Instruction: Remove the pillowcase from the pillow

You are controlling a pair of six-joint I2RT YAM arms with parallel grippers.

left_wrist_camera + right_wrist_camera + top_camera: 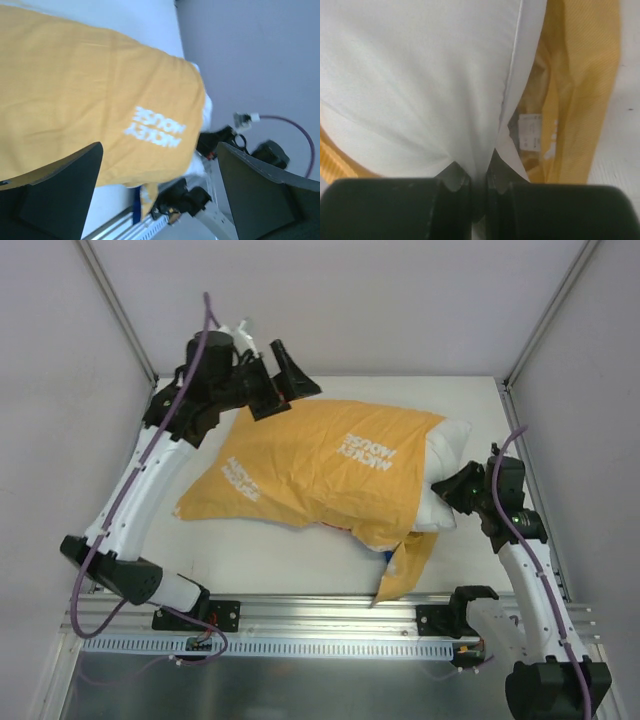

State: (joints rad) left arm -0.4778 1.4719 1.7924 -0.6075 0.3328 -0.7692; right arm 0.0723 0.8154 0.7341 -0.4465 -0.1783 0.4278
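Pillowcase [320,475], orange-yellow side up with white "MICKEY MOUSE" lettering [368,452] printed on it twice, lies crumpled over most of the pillow [452,443], which rests on the table [270,560]. Only the pillow's right end pokes out, plain white, from the open mouth of the pillowcase. A loose flap of the orange cloth trails off the pillow's near right corner, with a sliver of blue at its fold. The right gripper [443,492] sits at that bared right end of the pillow, its fingers [452,180] drawn almost together and pinching a fold of the white pillow cloth beside its seam. Just right of the pinch, inside the pillowcase mouth, a small white label [530,131] shows. The left gripper [283,387] hangs above the pillow's far left corner, its fingers [60,190] spread wide with nothing between them, clear of the cloth.
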